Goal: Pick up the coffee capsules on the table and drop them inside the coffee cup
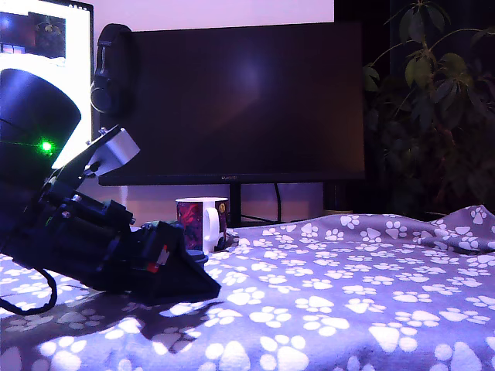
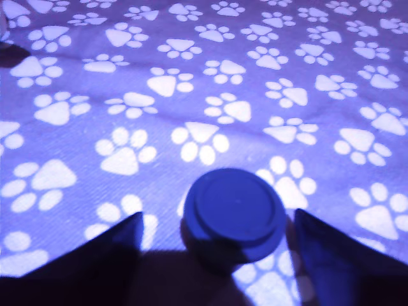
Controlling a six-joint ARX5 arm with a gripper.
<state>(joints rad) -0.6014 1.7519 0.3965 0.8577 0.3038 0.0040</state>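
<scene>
The coffee capsule [image 2: 233, 213], small and dark blue with its flat rim up, stands on the table [image 2: 191, 95] between the two dark fingertips [image 2: 115, 245] of our gripper [image 2: 220, 255], and in the wrist view we see a gap on each side of it, so the jaws are spread wide and hold nothing. We judge this to be the grasp step: the arm is low over the blanket in the exterior view, where the gripper [image 1: 174, 267] hides part of the capsule. Next we would need to close squarely on the capsule's tapered body, taking care that it does not tip or slide on the soft fleece, then lift and carry it to the coffee cup [image 1: 201, 224], which stands just behind the gripper, handle toward the exterior camera. The purple-grey paw-print blanket lies in loose folds, rising at the exterior view's right. Behind it stands a dark monitor [image 1: 240, 100], a lit screen [image 1: 46, 39] at the left, and a leafy plant [image 1: 433, 93] at the right.
</scene>
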